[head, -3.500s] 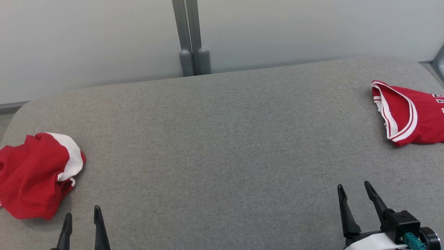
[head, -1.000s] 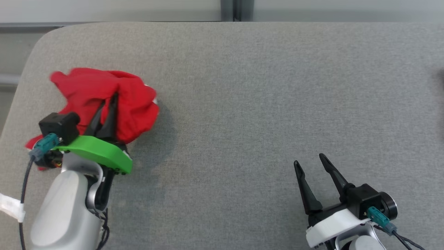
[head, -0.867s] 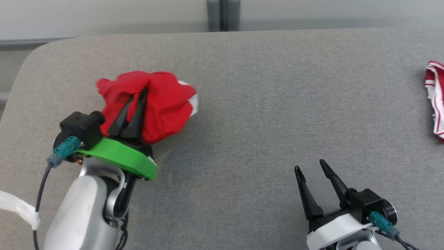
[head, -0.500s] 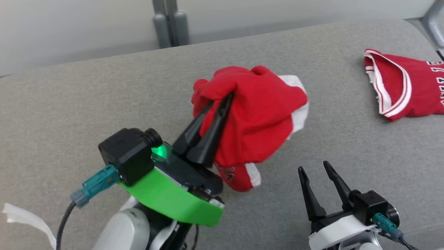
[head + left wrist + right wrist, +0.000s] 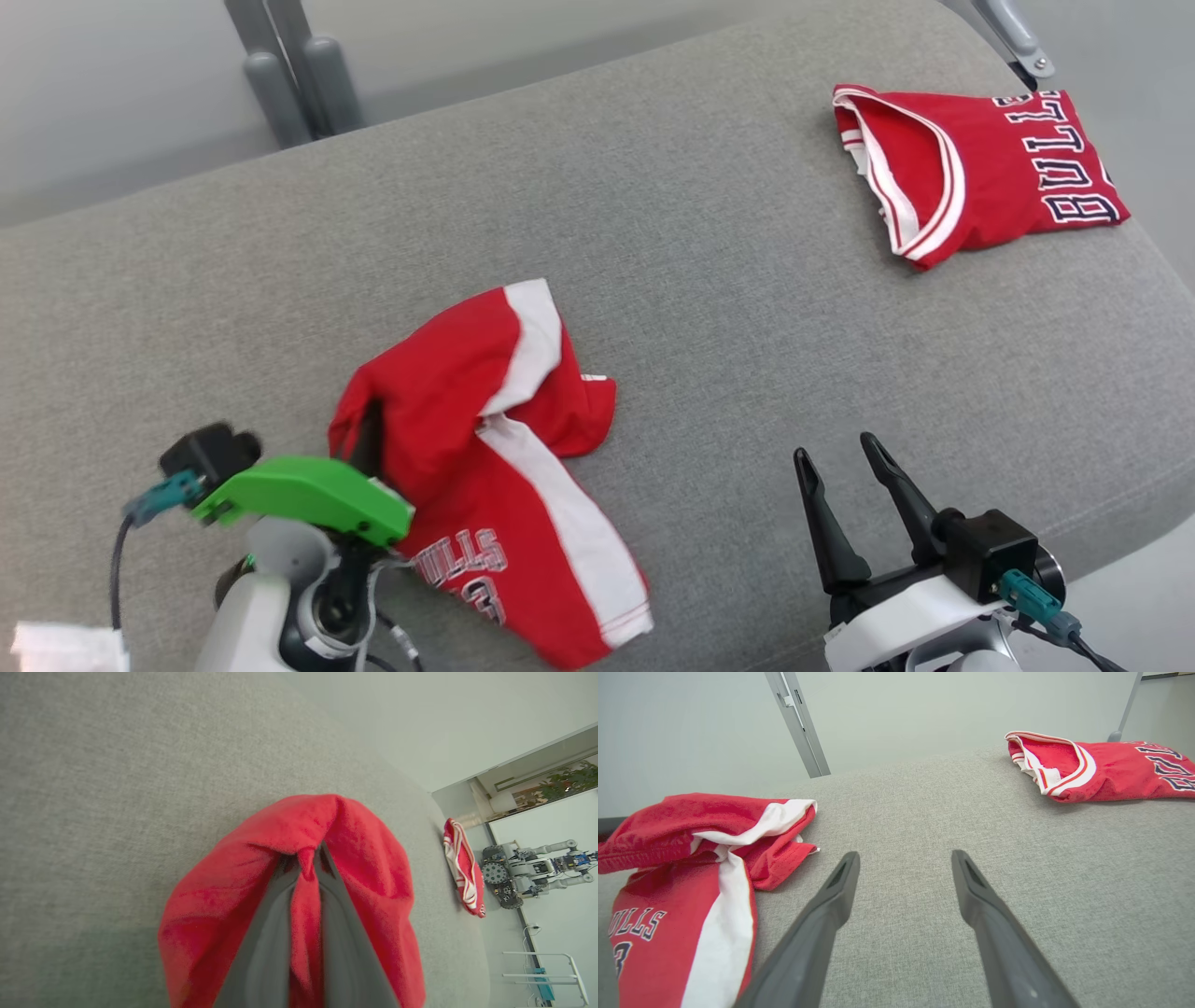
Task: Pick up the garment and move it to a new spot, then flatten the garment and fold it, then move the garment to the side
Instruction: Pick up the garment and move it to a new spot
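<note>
The garment point(image 5: 485, 448) is a pair of red shorts with a white side stripe and dark lettering. It lies crumpled on the grey padded table point(image 5: 728, 308), left of the middle. My left gripper point(image 5: 368, 437), on its green mount, is shut on a raised fold at the garment's left edge. In the left wrist view the left gripper point(image 5: 308, 858) pinches red cloth point(image 5: 369, 858) between its fingers. My right gripper point(image 5: 840, 455) hovers open to the right of the garment, with nothing in it. The right wrist view shows the right gripper point(image 5: 906, 858) apart from the garment point(image 5: 691, 868) at its left.
A second red jersey point(image 5: 971, 177) with white trim lies at the table's far right corner, also seen as the jersey point(image 5: 1101, 763) in the right wrist view. Grey posts point(image 5: 299, 75) stand behind the table. The table's edge point(image 5: 1130, 523) curves away at the right.
The head camera has swung. My left gripper carried the bunched garment from the table's left end toward the middle and lowered it; part of it now lies spread. The right gripper stayed open.
</note>
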You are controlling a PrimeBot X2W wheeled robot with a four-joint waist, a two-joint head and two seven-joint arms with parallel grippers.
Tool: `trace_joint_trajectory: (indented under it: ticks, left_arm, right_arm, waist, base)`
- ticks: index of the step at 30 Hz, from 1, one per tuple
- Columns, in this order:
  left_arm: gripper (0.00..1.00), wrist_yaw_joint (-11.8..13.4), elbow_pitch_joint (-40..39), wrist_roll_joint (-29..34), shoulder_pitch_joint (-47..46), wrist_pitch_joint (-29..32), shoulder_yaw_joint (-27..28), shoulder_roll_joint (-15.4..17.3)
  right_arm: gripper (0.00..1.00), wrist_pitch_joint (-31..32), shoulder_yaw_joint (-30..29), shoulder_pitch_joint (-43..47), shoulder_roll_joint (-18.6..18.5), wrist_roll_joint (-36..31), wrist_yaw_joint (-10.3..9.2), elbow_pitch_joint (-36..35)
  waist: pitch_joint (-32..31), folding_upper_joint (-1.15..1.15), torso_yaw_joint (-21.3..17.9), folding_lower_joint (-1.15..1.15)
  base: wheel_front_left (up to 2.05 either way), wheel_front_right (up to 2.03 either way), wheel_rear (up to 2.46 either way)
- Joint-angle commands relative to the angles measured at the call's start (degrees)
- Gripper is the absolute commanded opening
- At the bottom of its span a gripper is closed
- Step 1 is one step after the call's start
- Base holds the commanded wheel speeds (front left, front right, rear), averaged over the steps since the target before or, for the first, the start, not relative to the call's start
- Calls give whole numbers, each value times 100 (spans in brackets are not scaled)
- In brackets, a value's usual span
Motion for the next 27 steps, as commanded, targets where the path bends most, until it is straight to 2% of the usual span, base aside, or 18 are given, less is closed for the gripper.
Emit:
trace_joint_trajectory:
  ticks: [1,2,3,4,5,10,13,16,18,21,27]
  left_arm:
    - [0,44,393,-86,-184,-162,189,8]
    - [7,38,676,-146,-249,-254,296,1]
    - [20,14,982,-206,-330,-423,421,-7]
    - [41,-31,1185,-222,-388,-546,487,-12]
    - [100,-126,1395,-227,-442,-674,507,-26]
    - [100,-637,1855,-159,-515,-1089,436,-46]
    - [100,-847,1653,228,-341,-1707,306,102]
    - [100,-836,1140,1052,-96,-2174,138,354]
    - [100,-597,561,1756,242,-2247,161,416]
    - [100,-459,-349,2499,762,-2249,450,289]
    - [100,-612,-1361,3545,1739,-2249,862,11]
  right_arm:
    - [100,-16,4,-46,-2,51,-7,13]
    - [100,-15,1,-53,-1,50,-7,23]
    - [100,-15,-6,-60,-1,41,-7,28]
    - [100,-15,-16,-62,-1,30,-7,35]
    - [100,-15,-30,-59,-1,18,-7,41]
    - [100,-15,-120,54,-2,-52,-7,106]
    - [100,-15,-165,97,-1,-59,-7,110]
    - [100,-15,-287,120,-4,-112,-7,58]
    - [100,-15,-404,142,-3,-222,-7,-5]
    - [100,-15,-573,175,-4,-347,-7,-119]
    - [100,-15,-932,233,-4,-577,-7,-325]
  waist:
    - [99,0,-113,0]
    - [106,0,-119,0]
    - [115,0,-120,0]
    - [121,0,-118,0]
    - [125,0,-106,0]
    - [69,0,23,0]
    - [-4,0,146,0]
    - [-78,0,309,0]
    - [-141,0,473,0]
    - [-225,0,681,0]
    - [-480,0,1077,0]
  base:
    - [0,0,0]
    - [0,0,0]
    - [0,0,0]
    - [0,0,0]
    - [0,0,0]
    - [0,0,0]
    - [0,0,0]
    - [0,0,0]
    - [0,0,0]
    - [0,0,0]
    - [0,0,0]
